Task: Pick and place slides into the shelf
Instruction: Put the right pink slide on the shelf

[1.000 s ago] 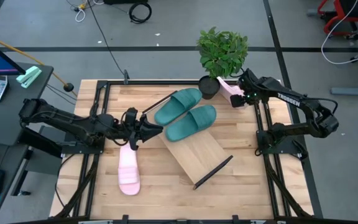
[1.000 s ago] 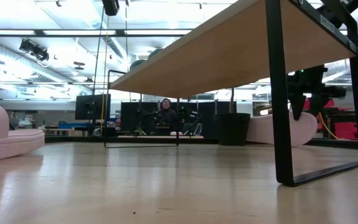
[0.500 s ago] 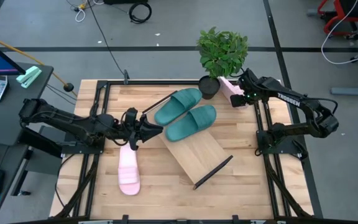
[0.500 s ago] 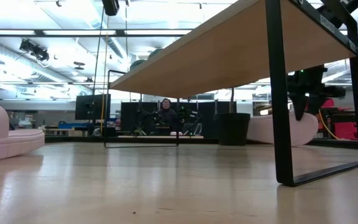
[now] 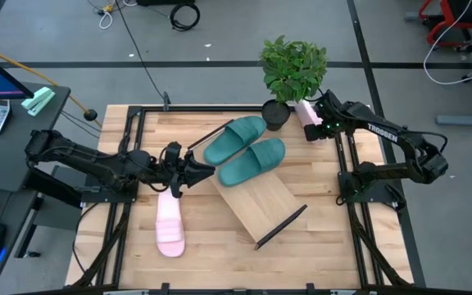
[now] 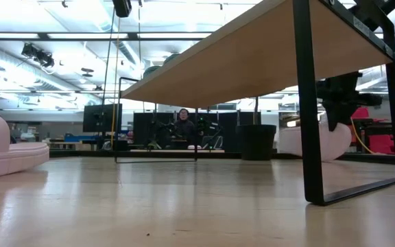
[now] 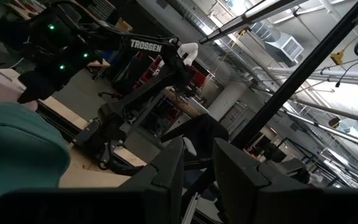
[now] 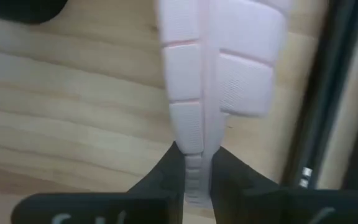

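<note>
Grip change on the right: the right gripper [image 8: 194, 163] has gone from spread around the pale pink foam slide [image 8: 219, 56] 1 s ago to pinching its sole edge now, fingers [image 8: 165, 177] pressed against the foam. The slide sits on edge at the far right corner of the slatted wooden tabletop [image 5: 195, 246], just beside the black pot of the green potted plant [image 5: 289, 70].

Nearer the camera, pink slide 2 [image 5: 170, 221] lies flat on the tabletop, untouched.

The left gripper [image 5: 180, 170] has not moved, waiting near the light-wood shelf board with black end bars [image 5: 262, 201]; fingers nearly together, nothing between them.

The 2 dark teal-green foam slides [image 5: 252, 160] are already on the shelf's far end.

Judgement: grasp looks done, lift and carry to the shelf comes next; 2 of 4 placed.
</note>
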You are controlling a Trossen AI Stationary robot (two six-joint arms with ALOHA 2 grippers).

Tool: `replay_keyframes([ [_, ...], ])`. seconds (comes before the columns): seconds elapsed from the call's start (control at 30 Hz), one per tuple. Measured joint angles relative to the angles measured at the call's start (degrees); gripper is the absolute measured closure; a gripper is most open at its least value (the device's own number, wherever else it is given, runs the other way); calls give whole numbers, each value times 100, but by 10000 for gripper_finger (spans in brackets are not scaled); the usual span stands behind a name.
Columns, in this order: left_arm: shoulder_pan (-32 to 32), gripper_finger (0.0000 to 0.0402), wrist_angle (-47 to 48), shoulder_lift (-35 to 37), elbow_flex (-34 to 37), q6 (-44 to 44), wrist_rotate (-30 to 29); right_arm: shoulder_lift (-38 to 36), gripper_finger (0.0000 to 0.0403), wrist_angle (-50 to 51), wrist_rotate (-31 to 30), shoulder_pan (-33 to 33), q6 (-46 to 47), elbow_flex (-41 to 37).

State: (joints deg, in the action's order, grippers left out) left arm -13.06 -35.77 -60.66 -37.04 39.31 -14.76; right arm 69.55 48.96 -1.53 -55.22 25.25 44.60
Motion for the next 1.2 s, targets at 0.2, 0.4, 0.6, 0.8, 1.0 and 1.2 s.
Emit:
replay_keyframes([
  [0.2,-2,308,0,0,0,0,0,-614,354,444,-201,-173,180,-2],
  [0.4,-2,308,0,0,0,-91,0,-1630,355,723,-271,-269,467,-2],
  [0.6,-4,308,-1,0,0,-90,0,-2691,355,853,-305,-291,763,10],
  [0.8,1,308,-12,0,0,62,0,-3387,355,872,-508,-289,596,567],
  [1.0,51,308,-113,0,0,179,0,-3387,355,897,-897,-289,-365,1789],
  [1.2,224,308,-227,0,-2,391,-2,-3105,355,890,-888,-273,-1663,3057],
])
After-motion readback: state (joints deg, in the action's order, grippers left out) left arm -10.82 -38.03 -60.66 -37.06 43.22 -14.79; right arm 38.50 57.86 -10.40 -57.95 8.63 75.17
